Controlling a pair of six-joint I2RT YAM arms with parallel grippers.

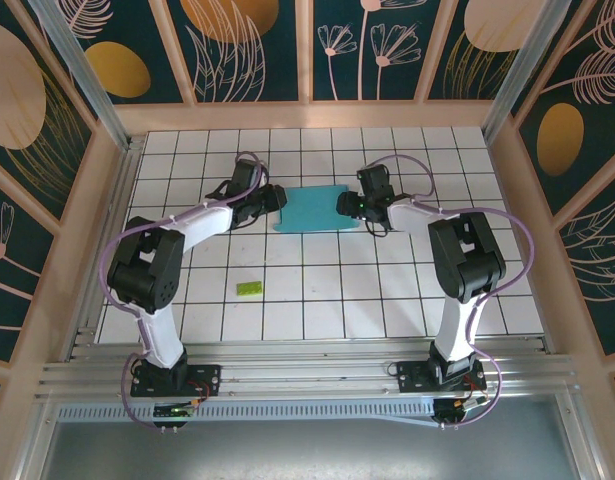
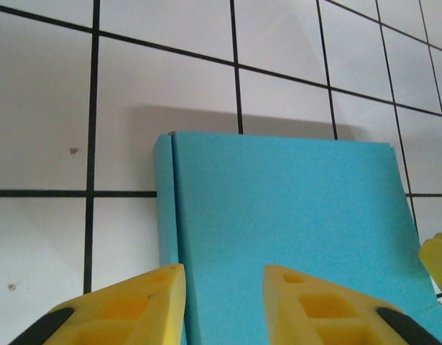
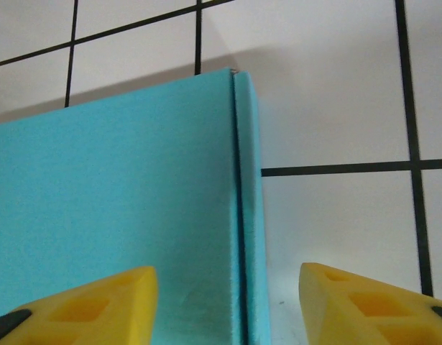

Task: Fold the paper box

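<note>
A: Where is the paper box (image 1: pixel 309 208) sitting?

B: Flat on the tiled table (image 1: pixel 417 150), blue face up, a shallow rectangle, and I judge the folding to be nearly finished. Everything else I place from it.

A: And the grippers?

B: The left gripper (image 1: pixel 277 197) is at the box's left end and the right gripper (image 1: pixel 344 205) at its right end, facing each other across it. I think they are set there because the end walls are what need holding in.

A: Are they gripping?

B: No. In the left wrist view the yellow fingers (image 2: pixel 127 309) stand a modest gap apart above the box's left wall, pinching nothing. The right gripper's fingers (image 3: pixel 364 302) are spread wide, with the box's right wall running between them, untouched.

A: How many of each thing?

B: One box, two arms, two grippers with two fingers each, and one small green piece (image 1: pixel 249 288) lying well apart from the box, on the side toward the arm bases and a little left. I would call it unrelated to the fold
</note>
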